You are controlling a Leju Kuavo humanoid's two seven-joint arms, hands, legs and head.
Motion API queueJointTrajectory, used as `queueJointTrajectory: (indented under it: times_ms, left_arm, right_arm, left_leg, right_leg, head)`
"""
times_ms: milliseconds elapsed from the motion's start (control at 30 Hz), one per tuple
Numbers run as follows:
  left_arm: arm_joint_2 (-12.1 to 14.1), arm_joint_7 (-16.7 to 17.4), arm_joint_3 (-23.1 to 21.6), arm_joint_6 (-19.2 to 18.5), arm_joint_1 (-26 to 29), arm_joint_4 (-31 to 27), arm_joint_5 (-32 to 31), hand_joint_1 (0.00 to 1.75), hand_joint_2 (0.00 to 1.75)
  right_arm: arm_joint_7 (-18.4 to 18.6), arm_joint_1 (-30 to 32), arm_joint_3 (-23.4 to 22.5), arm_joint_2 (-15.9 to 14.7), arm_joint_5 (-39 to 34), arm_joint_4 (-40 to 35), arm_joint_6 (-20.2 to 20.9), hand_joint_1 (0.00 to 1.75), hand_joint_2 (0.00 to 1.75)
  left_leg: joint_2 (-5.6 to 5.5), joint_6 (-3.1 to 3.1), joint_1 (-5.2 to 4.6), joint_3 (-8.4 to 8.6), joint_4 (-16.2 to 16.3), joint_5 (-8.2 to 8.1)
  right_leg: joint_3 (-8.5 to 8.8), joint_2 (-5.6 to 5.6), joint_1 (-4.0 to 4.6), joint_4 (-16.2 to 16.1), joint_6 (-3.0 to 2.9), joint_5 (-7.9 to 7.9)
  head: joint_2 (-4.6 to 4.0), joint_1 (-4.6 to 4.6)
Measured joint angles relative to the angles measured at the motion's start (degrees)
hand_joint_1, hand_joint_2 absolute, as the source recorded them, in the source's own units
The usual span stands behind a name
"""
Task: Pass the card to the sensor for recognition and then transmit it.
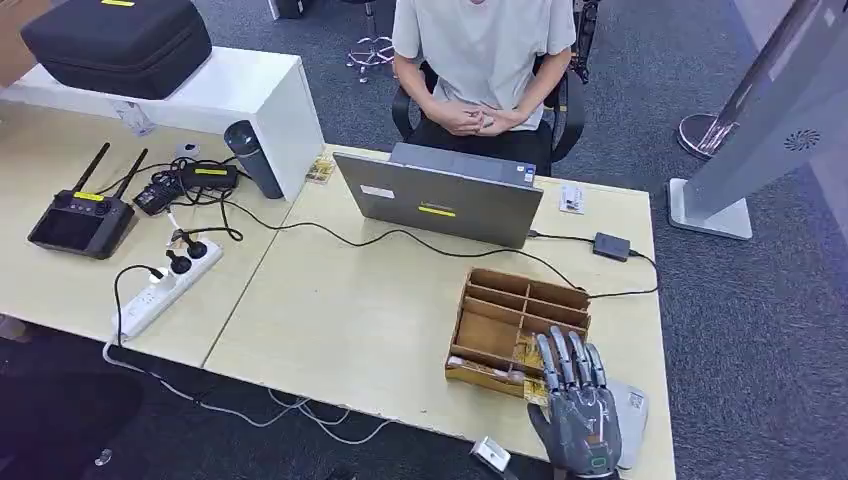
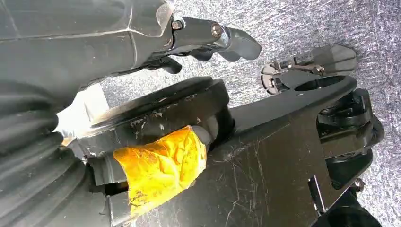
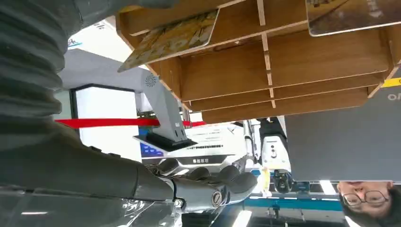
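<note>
A wooden divided tray (image 1: 520, 300) stands on the table's near right part. A yellow patterned card (image 1: 527, 352) lies in its near right compartment; the right wrist view shows that card (image 3: 170, 38) tilted against a divider and a second card (image 3: 350, 16) in another compartment. My right hand (image 1: 578, 405) hovers over the tray's near right corner, fingers stretched out flat above the card and holding nothing. In the right wrist view its fingers (image 3: 213, 187) stay apart from the card. A pale grey flat device (image 1: 634, 412) lies beneath that hand. My left hand (image 2: 208, 40) hangs over the floor, holding nothing.
A person sits behind the open laptop (image 1: 440, 200). A small black box (image 1: 611, 246) on a cable lies right of the laptop. Loose cards (image 1: 571, 199) (image 1: 320, 170), a power strip (image 1: 165, 285), a remote controller (image 1: 80, 222) and a black case (image 1: 115, 40) fill the left side. A grey kiosk (image 1: 770, 120) stands on the floor at right.
</note>
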Motion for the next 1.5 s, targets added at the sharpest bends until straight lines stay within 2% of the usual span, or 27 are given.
queueJointTrajectory:
  times_ms: [533,1233,1267,1500]
  left_arm:
    - [0.00,0.42,0.00,0.15,0.00,0.00,0.26,0.00,1.75]
    - [0.02,0.44,0.00,0.17,0.00,0.00,0.44,0.00,1.75]
    - [0.02,0.48,0.00,0.17,0.00,0.00,0.44,0.00,1.75]
    - [0.00,0.50,0.00,0.17,-0.01,0.00,0.68,0.00,1.75]
  right_arm:
    - [1.97,0.55,1.03,-0.26,-0.70,0.67,-0.04,0.00,1.75]
    - [2.16,1.11,1.18,-0.53,-1.18,3.04,-0.04,0.02,1.75]
    - [2.16,1.16,1.18,-0.55,-1.24,3.04,-0.04,1.75,1.75]
    - [-1.55,1.17,1.11,-0.52,-3.78,4.44,-0.04,1.75,1.75]
  left_leg:
    - [0.00,0.00,0.00,0.00,0.00,0.00]
    - [0.01,0.00,0.00,0.00,0.00,0.00]
    - [0.01,0.00,0.00,0.00,0.00,0.00]
    - [0.00,0.00,0.00,0.00,0.00,0.00]
  right_leg:
    - [0.00,0.00,0.00,0.00,0.00,0.00]
    - [-0.01,0.00,0.00,0.00,0.00,0.00]
    - [-0.01,0.00,0.00,0.00,0.00,0.00]
    - [-0.01,0.00,0.00,0.00,0.00,0.00]
  head:
    - [0.00,0.00]
    - [0.00,0.00]
    - [0.00,0.00]
    - [0.00,0.00]
